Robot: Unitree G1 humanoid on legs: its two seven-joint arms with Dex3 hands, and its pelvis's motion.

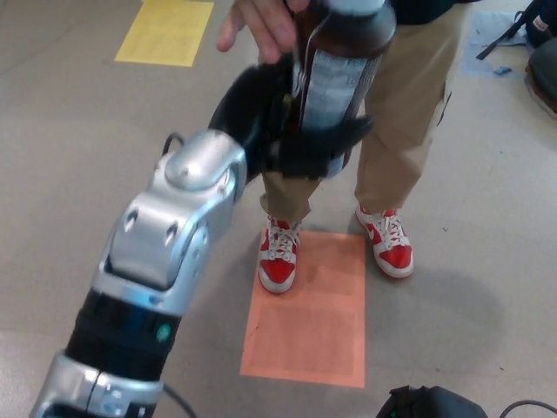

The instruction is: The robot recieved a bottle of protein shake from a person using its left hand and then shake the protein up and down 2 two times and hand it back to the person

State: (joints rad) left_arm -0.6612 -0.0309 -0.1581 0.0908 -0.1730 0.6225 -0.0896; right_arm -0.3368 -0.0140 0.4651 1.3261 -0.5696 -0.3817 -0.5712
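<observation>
Bottle (pixel 338 74) sits in left hand (pixel 291 131), person's hand (pixel 261 22) touching.

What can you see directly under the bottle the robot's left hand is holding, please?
The left hand wraps the lower part of the bottle, so its base is hidden. Lower down are the person's tan trousers, red-and-white shoes and an orange floor sheet.

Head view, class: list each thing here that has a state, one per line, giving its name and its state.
Bottle: upright, blurred, gripped at its lower part by the left robot hand.
Left robot hand: shut on the bottle.
Person's hand: at the bottle's top, fingers spread; contact unclear.
Person: standing, red and white shoes at the orange floor mark.
</observation>
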